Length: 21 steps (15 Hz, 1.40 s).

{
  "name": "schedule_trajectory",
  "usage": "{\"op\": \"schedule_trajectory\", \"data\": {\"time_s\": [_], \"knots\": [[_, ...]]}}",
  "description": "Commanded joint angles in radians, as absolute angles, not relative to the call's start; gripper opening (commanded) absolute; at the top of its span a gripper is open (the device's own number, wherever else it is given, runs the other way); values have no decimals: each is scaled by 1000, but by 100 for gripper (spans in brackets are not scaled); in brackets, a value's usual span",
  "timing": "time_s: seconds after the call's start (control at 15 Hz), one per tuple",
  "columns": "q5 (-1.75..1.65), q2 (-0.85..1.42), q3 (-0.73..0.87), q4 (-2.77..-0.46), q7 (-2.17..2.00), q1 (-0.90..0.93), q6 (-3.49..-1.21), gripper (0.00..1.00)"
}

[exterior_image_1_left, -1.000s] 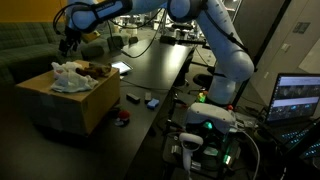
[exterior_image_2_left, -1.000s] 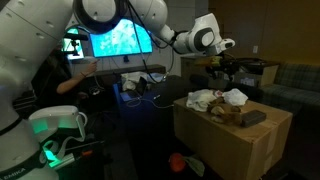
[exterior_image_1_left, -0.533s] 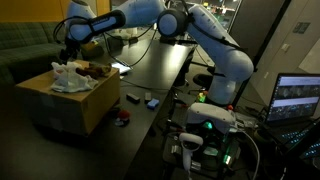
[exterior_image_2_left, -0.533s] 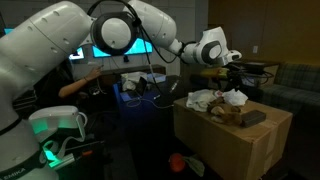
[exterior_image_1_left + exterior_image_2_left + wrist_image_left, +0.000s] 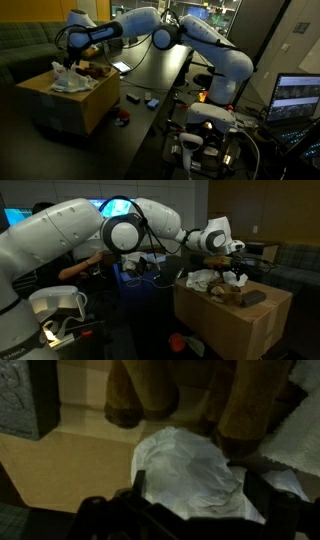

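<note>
My gripper (image 5: 66,62) hangs, jaws apart, just above the white plastic bag on the box (image 5: 62,108). In the wrist view it is plain to see; the brown thing (image 5: 145,390) beyond is cut off.

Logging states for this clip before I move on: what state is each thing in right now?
Cardboard box: upright.
White plastic bag: crumpled, on the box.
Plush toy: lying beside the plastic bag.
Gripper: open, holding nothing, over the plastic bag.
Laptop: open, screen lit.
</note>
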State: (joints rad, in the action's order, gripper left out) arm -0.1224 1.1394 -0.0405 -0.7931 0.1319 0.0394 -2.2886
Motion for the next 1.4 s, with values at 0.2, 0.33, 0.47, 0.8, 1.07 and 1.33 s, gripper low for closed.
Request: {"op": "schedule_trajectory", "data": {"time_s": [0.2,0.33,0.47,0.8,1.07,1.33], "knots": [[-95,1251,-42,-607,171,39,-2203,75],[-95,1264,-39,-585,166,39,-2192,58],[-95,1272,-38,-572,164,38,-2185,42],[-110,1259,-48,-571,150,28,-2192,5],[-112,1220,-46,-574,128,29,-2212,0],[-121,1171,-39,-579,98,42,-2263,1]]}}
